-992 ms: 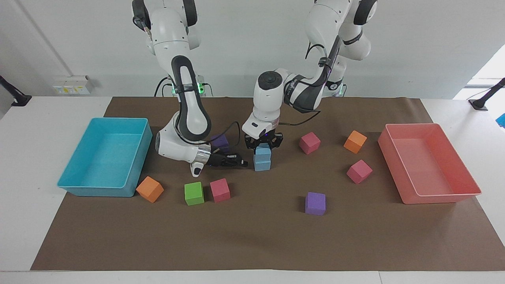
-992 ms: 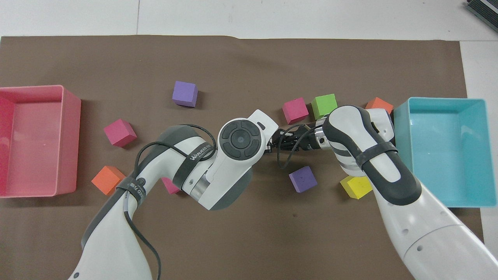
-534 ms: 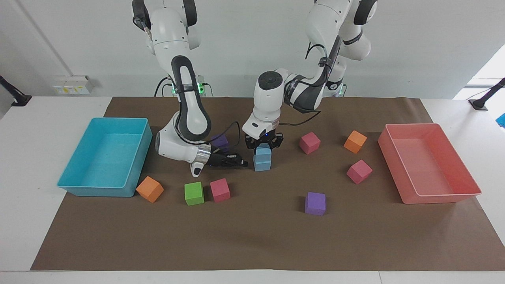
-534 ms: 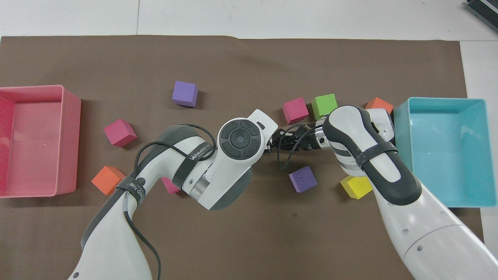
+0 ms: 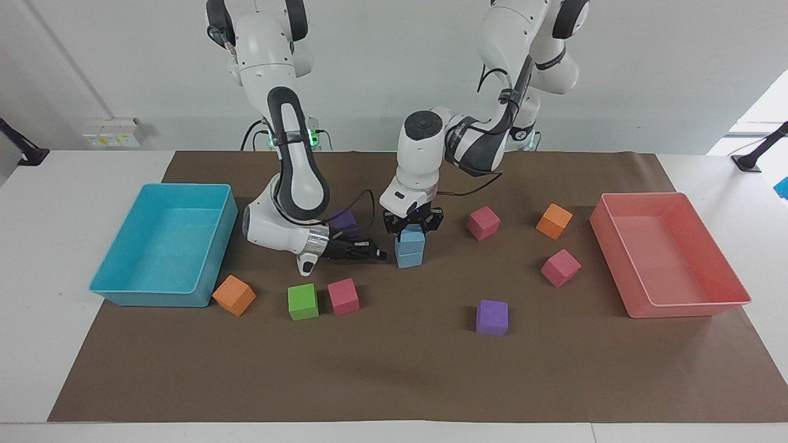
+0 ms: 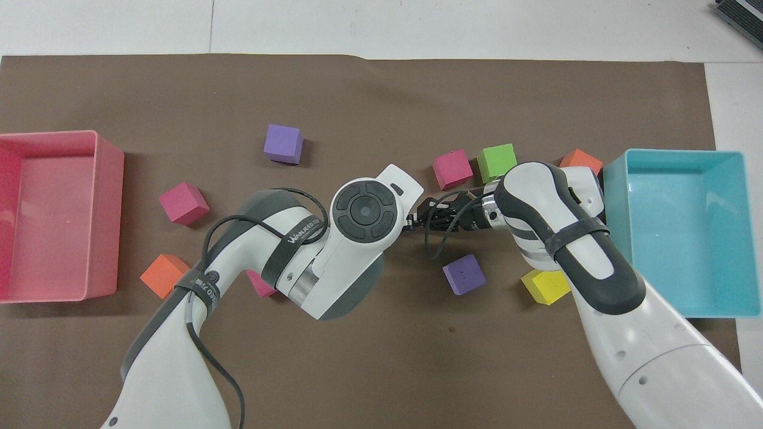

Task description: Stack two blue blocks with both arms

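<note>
Near the middle of the table, a little toward the edge where the robots stand, the two blue blocks (image 5: 409,249) sit one on the other, and the stack looks straight. The left gripper (image 5: 412,226) comes down from above onto the upper block, with a finger at each side of it. Whether these fingers press the block or have let it go, I cannot tell. The right gripper (image 5: 371,251) lies low and level just beside the lower block, toward the right arm's end of the table, pointing at it. Its opening I cannot tell either, and it seems not to touch. I judge the stacking almost done. What remains is for the left gripper to release and rise straight up, because a sideways pull could tip the upper block.
</note>
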Controlling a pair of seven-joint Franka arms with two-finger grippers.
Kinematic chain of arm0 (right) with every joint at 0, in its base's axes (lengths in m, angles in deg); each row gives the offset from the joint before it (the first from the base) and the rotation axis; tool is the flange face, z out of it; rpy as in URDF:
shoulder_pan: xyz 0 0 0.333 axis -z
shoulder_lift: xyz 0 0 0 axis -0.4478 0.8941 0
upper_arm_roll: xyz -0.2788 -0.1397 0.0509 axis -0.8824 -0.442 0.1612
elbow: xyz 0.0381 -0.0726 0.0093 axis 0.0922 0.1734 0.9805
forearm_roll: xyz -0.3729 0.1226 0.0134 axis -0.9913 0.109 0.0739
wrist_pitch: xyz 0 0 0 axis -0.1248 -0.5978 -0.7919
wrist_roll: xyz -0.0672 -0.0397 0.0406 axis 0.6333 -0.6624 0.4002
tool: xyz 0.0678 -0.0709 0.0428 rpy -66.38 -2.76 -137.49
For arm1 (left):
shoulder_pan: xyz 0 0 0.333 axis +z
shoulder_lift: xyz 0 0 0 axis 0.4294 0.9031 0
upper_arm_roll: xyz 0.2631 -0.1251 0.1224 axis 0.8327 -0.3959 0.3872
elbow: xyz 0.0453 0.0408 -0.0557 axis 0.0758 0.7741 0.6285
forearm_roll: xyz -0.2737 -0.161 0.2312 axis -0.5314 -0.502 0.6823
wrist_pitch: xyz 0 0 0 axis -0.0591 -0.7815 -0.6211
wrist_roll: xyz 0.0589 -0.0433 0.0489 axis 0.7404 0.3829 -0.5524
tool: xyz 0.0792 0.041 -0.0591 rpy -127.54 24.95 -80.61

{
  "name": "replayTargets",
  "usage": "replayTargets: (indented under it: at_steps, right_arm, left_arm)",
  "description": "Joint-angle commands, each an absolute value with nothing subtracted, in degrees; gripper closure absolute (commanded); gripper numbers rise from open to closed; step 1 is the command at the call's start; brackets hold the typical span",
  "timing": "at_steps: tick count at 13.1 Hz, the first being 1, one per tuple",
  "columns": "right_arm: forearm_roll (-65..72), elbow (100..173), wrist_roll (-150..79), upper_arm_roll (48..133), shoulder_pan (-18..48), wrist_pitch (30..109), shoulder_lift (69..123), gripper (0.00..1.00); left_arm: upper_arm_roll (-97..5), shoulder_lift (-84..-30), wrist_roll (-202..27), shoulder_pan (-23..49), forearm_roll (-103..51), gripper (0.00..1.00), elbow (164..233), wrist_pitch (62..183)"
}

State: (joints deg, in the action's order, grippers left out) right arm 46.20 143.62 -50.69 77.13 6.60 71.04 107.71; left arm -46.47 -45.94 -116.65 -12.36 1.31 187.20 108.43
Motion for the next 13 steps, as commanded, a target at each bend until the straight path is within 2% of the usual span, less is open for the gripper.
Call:
replayTargets:
  at_steps: [1, 2, 4, 8, 11, 13]
  right_arm:
    - [48.23, 145.17, -52.26, 77.49, 6.57, 72.78, 106.65, 1.00]
    - [48.14, 145.17, -52.34, 77.40, 6.57, 72.78, 106.65, 1.00]
    - [48.14, 145.17, -52.43, 77.40, 6.57, 72.86, 106.65, 1.00]
    - [48.05, 145.17, -52.96, 77.40, 6.57, 73.83, 106.74, 1.00]
    - [47.70, 145.08, -54.88, 77.40, 6.57, 73.83, 106.74, 1.00]
    - [47.18, 144.99, -55.15, 77.32, 6.57, 73.92, 106.48, 1.00]
  left_arm:
    - [-45.53, -46.30, -118.30, -13.51, 2.21, 0.81, 187.17, 108.39]
    - [-45.53, -46.30, -118.30, -13.51, 2.21, 0.78, 187.18, 108.47]
    - [-45.70, -46.30, -118.39, -13.24, 2.04, 0.64, 187.18, 108.91]
    - [-45.70, -46.30, -118.39, -12.98, 1.86, 0.44, 187.35, 109.44]
    - [-45.70, -46.21, -118.30, -12.89, 1.86, 0.37, 187.44, 109.79]
    - [-45.70, -46.21, -118.30, -12.89, 1.86, 0.36, 187.44, 109.79]
